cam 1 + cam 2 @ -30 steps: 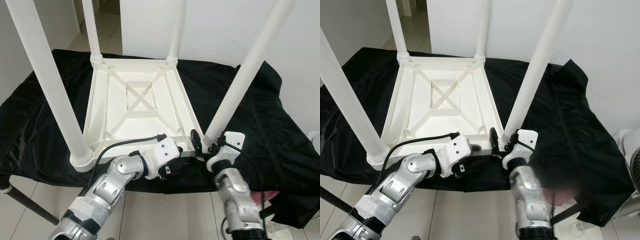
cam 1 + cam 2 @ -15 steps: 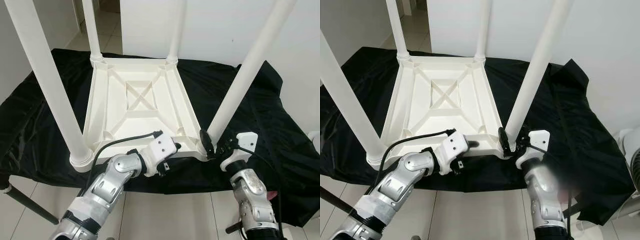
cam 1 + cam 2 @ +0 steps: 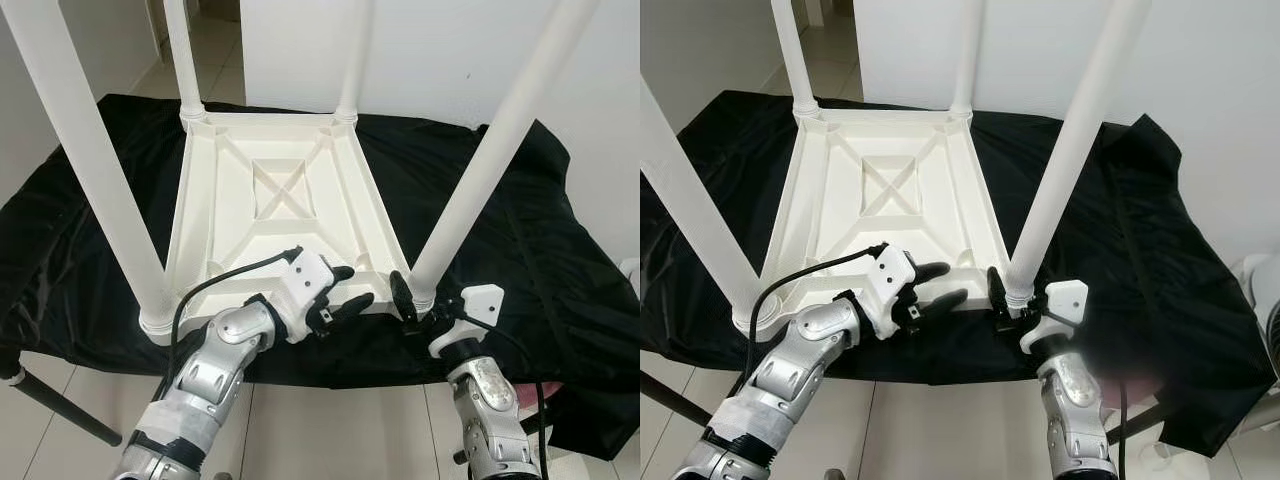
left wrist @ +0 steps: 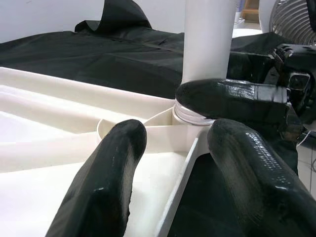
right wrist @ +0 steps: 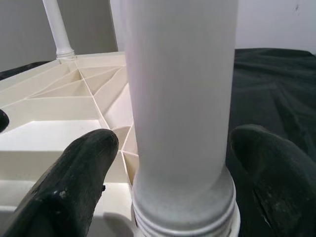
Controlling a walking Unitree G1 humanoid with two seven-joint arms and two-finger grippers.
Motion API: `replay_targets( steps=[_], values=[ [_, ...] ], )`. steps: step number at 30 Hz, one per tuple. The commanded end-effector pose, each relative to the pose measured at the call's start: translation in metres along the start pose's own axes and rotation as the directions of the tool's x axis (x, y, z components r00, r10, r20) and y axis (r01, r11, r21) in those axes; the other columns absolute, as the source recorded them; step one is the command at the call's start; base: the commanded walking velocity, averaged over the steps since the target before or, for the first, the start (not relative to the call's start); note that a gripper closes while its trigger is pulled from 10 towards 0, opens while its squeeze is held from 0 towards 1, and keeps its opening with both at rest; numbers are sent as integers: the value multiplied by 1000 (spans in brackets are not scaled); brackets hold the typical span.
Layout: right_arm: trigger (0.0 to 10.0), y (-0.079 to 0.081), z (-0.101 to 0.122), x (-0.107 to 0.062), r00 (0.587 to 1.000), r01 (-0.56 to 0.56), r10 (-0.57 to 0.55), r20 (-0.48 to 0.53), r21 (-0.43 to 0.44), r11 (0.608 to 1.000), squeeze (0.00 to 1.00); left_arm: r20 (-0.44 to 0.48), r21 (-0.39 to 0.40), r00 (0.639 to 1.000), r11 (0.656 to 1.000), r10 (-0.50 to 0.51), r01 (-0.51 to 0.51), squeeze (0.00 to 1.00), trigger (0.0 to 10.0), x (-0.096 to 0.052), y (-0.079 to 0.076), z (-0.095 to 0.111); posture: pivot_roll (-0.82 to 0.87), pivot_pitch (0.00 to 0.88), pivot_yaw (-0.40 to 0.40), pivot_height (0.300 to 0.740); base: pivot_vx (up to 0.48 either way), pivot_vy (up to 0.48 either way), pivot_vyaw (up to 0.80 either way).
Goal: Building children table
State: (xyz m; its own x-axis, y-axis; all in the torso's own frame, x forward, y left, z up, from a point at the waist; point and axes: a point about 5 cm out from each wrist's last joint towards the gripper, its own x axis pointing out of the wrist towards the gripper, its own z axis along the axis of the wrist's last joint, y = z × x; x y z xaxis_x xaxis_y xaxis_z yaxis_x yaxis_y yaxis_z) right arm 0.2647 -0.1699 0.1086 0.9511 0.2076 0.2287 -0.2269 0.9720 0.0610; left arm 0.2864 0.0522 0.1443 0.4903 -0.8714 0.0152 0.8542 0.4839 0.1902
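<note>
Four white legs stand in the corner sockets of the upturned table top (image 3: 275, 205), which lies on a black cloth (image 3: 500, 230) over a bench. The near right leg (image 3: 480, 165) rises between the parted fingers of the right gripper (image 3: 408, 298) at its base collar; the fingers straddle the leg but do not visibly clamp it. The left gripper (image 3: 345, 290), fingers apart, sits over the near edge of the top, just beside that same corner. Assembly looks almost complete: what appears left is seating or tightening this last leg and then turning the table upright.
</note>
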Motion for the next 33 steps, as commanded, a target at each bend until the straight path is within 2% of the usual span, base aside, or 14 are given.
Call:
replay_targets(
  steps=[1, 10, 14, 16, 18, 19, 21, 30, 32, 33],
  values=[
    [10000, -4, -3, -4, 1000, 11, -11, -7, -5, 1000, 0, -11, -5, 994, 994, 108, -108, 0, 10000, -2, 4, -5, -40, 72, -41, 740, 0, 0, 0],
    [10000, -7, -4, -5, 1000, 25, -25, 8, -14, 1000, 0, -1, 15, 994, 994, 108, -108, 0, 10000, -2, 4, -5, -39, 75, -39, 740, 0, 0, 0],
    [10000, -12, 4, 2, 999, -23, 24, 20, -59, 998, 0, -7, 55, 1000, 998, -22, 22, 0, 10000, -1, -12, 0, -33, 76, -42, 740, 0, 0, 0],
    [10000, -12, 4, 2, 999, -23, 24, 20, -59, 998, 0, -7, 55, 1000, 998, -22, 22, 0, 10000, -1, -12, 0, -33, 76, -42, 740, 0, 0, 0],
    [10000, -15, 8, 7, 998, -59, 61, 21, -82, 995, 0, -11, 48, 996, 995, -88, 89, 0, 10000, -1, -20, 1, -33, 77, -41, 740, 0, 0, 0],
    [10000, -15, 8, 7, 998, -59, 61, 21, -82, 995, 0, -11, 48, 996, 995, -88, 89, 0, 10000, -1, -20, 1, -33, 77, -41, 740, 0, 0, 0],
    [10000, -18, 12, 14, 992, -123, 125, 12, -116, 986, 0, -25, 43, 988, 987, -152, 153, 0, 10000, -1, -28, 1, -33, 75, -39, 740, 0, 0, 0],
    [10000, -20, 18, 29, 964, -265, 263, -35, -164, 950, 0, -49, 69, 980, 979, -191, 194, 0, 10000, 1, -34, 0, -23, 69, -46, 740, 0, 0, 0],
    [9490, -21, 19, 33, 955, -296, 292, -50, -175, 939, 0, -54, 74, 980, 978, -190, 194, 0, 10000, 2, -34, 0, -16, 65, -51, 740, 0, 0, 0],
    [4510, -21, 19, 34, 953, -303, 298, -57, -176, 937, 0, -55, 74, 981, 979, -188, 192, 0, 10000, 1, -34, 0, -16, 65, -51, 740, 0, 0, 0]
  ],
)
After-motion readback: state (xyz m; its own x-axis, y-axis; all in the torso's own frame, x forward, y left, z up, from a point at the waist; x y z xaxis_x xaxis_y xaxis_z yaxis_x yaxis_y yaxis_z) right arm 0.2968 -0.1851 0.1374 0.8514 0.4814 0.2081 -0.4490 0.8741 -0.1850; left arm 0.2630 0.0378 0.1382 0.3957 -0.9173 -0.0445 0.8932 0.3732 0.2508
